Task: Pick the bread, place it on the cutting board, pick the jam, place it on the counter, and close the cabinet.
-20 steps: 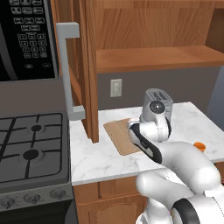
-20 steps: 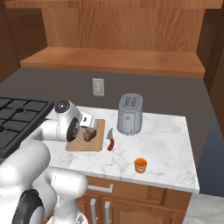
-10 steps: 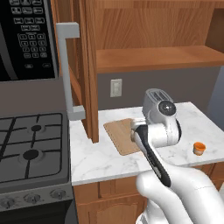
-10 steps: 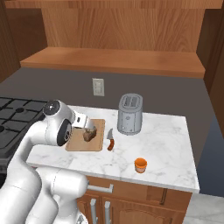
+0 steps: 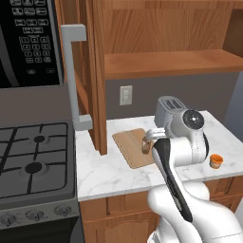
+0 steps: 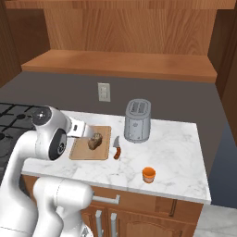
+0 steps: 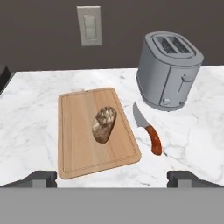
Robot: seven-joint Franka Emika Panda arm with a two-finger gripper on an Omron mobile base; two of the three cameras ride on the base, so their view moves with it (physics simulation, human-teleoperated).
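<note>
The dark speckled bread [image 7: 104,124] lies on the light wooden cutting board [image 7: 76,148], free of the gripper. My gripper [image 7: 113,179] hangs open a little in front of the board's near edge, its tips spread wide with nothing between them. From the right base camera the hand [image 6: 82,131] sits just left of the bread [image 6: 95,141], above the board [image 6: 81,152]. The orange jam [image 6: 148,174] stands on the white marble counter [image 6: 178,148] near its front edge, also seen as the jam [image 5: 216,161]. The brown cabinet door [image 5: 97,71] stands open.
A grey toaster [image 7: 169,76] stands behind and right of the board. An orange-handled knife [image 7: 148,129] lies between board and toaster. The open door's grey bar handle [image 5: 71,76] juts over the counter's left end. A stove [image 5: 33,161] and a microwave [image 5: 28,42] sit left.
My hand has drawn back and leftward from the bread while the arm's elbow shifted. The bread, the jam and the door have stayed where they were.
</note>
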